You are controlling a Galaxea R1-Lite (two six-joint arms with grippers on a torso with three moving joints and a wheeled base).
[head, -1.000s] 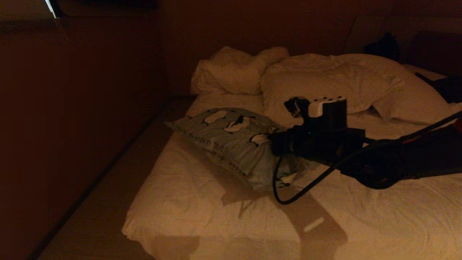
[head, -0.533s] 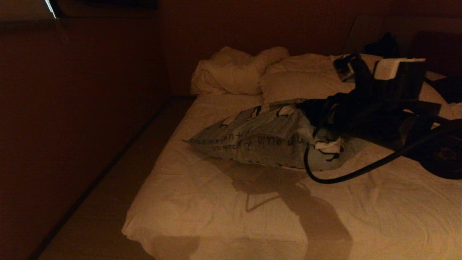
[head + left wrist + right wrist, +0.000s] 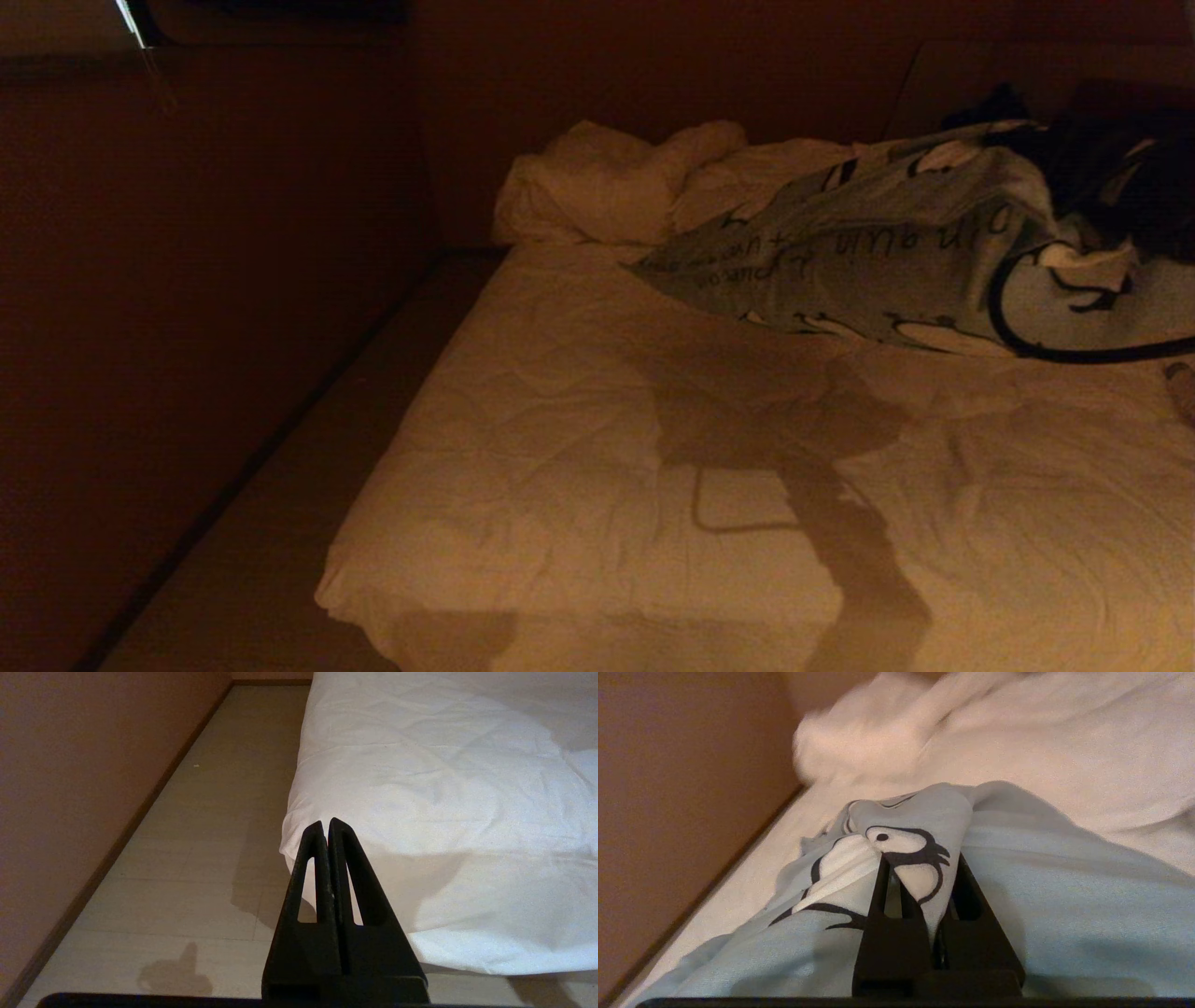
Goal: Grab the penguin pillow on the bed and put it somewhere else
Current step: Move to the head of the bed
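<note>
Penguin pillow (image 3: 896,271): grey-blue, printed with black-and-white penguins and a line of script; held up off the duvet at the right side of the head view, in front of the white pillows at the head of the bed. Its far corner hangs toward the middle of the mattress and its shadow falls on the duvet below.

Right gripper (image 3: 924,891): clamped on a bunched fold of the penguin pillow's fabric, seen between the two black fingers in the right wrist view. In the head view it is only a dark mass at the upper right edge, behind the pillow.

Cable (image 3: 1018,327): a black loop hanging across the pillow's lower right part.

Bed (image 3: 597,467): wrinkled white duvet, the near-left corner draped over the mattress edge.

White pillows (image 3: 607,187): rumpled, at the head of the bed against the wall; the right-hand one is partly hidden by the raised pillow.

Left gripper (image 3: 327,828): fingers pressed together with nothing between them, low beside the bed's near corner, above the floor (image 3: 196,858).

Wall (image 3: 215,280): dark, running along the floor strip left of the bed.
</note>
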